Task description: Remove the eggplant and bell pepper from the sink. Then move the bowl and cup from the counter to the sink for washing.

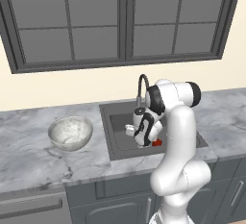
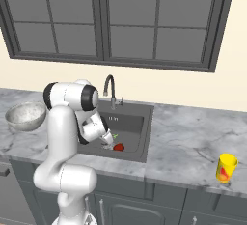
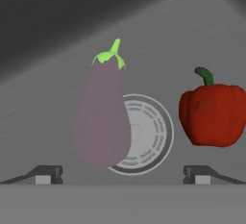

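1. Gripper [image 3: 123, 175]: I have it down inside the sink [image 2: 137, 120], fingers spread wide and released, nothing between them. In the hand view the two fingertips [image 3: 48, 174] stand apart at the bottom, both vegetables beyond them.

2. Eggplant [image 3: 102, 117]: purple, green stem cap pointing away from my hand, lying on the sink floor ahead of the fingertips. It overlaps the round whitish drain [image 3: 149, 134] on one side. Not touched by either finger.

3. Bell pepper [image 3: 214, 114]: bright red, green stalk, on the sink floor just beside the drain, opposite the eggplant and apart from it. From the right base view I see it near the sink's front edge, just past the hand [image 2: 118, 147]; from the left base view a red sliver shows beside the wrist [image 1: 156, 143].

4. Bowl [image 1: 70, 132]: large, marbled white-grey, upright on the counter [image 1: 29, 155], left of the sink and apart from its edge.

5. Cup [image 2: 226, 167]: yellow, upright on the counter well right of the sink, near the front edge.

6. Faucet [image 2: 110, 90]: dark gooseneck at the sink's back edge.

7. Window [image 1: 120, 18]: dark-framed, on the wall behind the counter.
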